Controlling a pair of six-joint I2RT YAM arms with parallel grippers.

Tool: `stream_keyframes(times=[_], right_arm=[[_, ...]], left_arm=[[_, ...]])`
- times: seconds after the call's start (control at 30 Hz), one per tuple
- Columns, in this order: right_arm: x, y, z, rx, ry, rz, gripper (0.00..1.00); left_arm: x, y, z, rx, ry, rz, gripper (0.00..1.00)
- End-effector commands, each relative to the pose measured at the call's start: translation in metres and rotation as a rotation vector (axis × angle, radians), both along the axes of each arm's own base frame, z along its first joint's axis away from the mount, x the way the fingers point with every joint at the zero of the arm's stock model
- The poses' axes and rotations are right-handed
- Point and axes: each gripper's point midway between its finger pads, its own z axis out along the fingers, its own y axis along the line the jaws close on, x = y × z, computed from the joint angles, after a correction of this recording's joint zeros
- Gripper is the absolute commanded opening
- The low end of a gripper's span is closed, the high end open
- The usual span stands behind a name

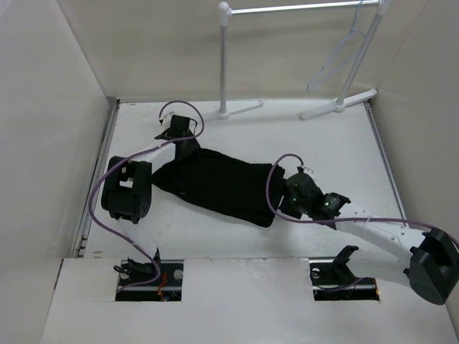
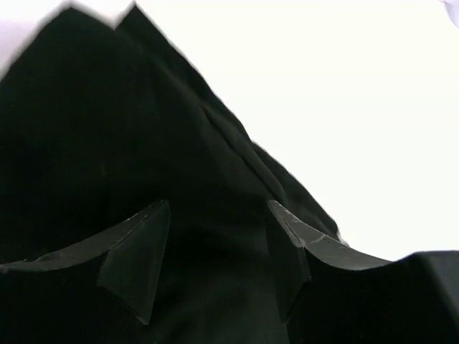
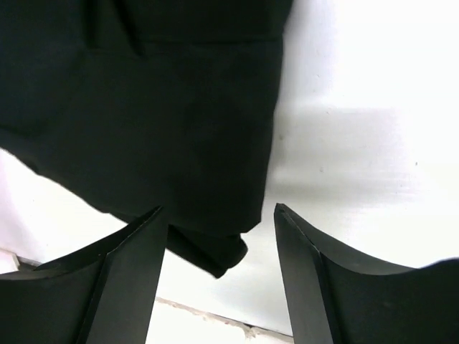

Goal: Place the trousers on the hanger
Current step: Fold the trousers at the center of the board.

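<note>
The black trousers (image 1: pixel 215 186) lie folded in a long bundle across the middle of the white table. My left gripper (image 1: pixel 185 145) is open at their far left end; in the left wrist view (image 2: pixel 219 215) dark cloth (image 2: pixel 129 143) fills the gap between the fingers. My right gripper (image 1: pixel 287 201) is open at their right end; in the right wrist view (image 3: pixel 219 215) a corner of the trousers (image 3: pixel 215 247) lies between the spread fingers. The pale translucent hanger (image 1: pixel 336 59) hangs from the rack's rod at the back right, far from both grippers.
A white rack (image 1: pixel 224 64) stands at the back, with feet on the table (image 1: pixel 344 102). White walls close in the left, right and back sides. A seam (image 3: pixel 215 319) at the table's near edge shows in the right wrist view.
</note>
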Motion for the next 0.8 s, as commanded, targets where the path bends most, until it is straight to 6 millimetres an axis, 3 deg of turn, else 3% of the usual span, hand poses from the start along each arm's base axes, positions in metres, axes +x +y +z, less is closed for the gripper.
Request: stream_keyframes(times=[0.0, 0.07, 0.17, 0.2, 0.27, 0.37, 0.47, 0.53, 0.6, 0.67, 0.77], right_arm=[[0.003, 0.012, -0.005, 0.078, 0.020, -0.035, 0.65], [0.001, 0.018, -0.021, 0.076, 0.063, -0.016, 0.62], [0.003, 0.033, -0.035, 0.120, 0.090, 0.020, 0.47], [0.007, 0.029, -0.041, 0.116, 0.098, -0.001, 0.34], [0.012, 0.016, -0.044, 0.096, 0.107, -0.048, 0.23], [0.016, -0.008, -0.042, 0.046, 0.098, -0.094, 0.19], [0.017, -0.031, -0.040, -0.002, 0.100, -0.105, 0.18], [0.017, -0.041, -0.041, -0.012, 0.113, -0.113, 0.20], [0.018, -0.044, -0.036, -0.006, 0.112, -0.113, 0.39], [0.019, -0.043, -0.023, 0.000, 0.086, -0.092, 0.61], [0.025, -0.047, 0.013, -0.007, 0.007, -0.086, 0.66]], left_arm=[[0.024, 0.016, 0.000, 0.070, -0.039, -0.027, 0.53], [0.024, 0.027, -0.009, 0.087, -0.023, -0.008, 0.52], [0.013, 0.046, -0.018, 0.132, 0.002, 0.045, 0.51], [0.007, 0.055, -0.019, 0.153, 0.010, 0.071, 0.51], [-0.013, 0.073, -0.023, 0.188, 0.042, 0.124, 0.51], [-0.060, 0.106, -0.030, 0.235, 0.133, 0.246, 0.51], [-0.098, 0.124, -0.027, 0.225, 0.158, 0.324, 0.51], [-0.113, 0.129, -0.015, 0.200, 0.127, 0.352, 0.51], [-0.115, 0.124, 0.006, 0.157, 0.068, 0.344, 0.52], [-0.105, 0.115, 0.040, 0.116, -0.025, 0.313, 0.52], [-0.087, 0.088, 0.098, 0.044, -0.153, 0.230, 0.52]])
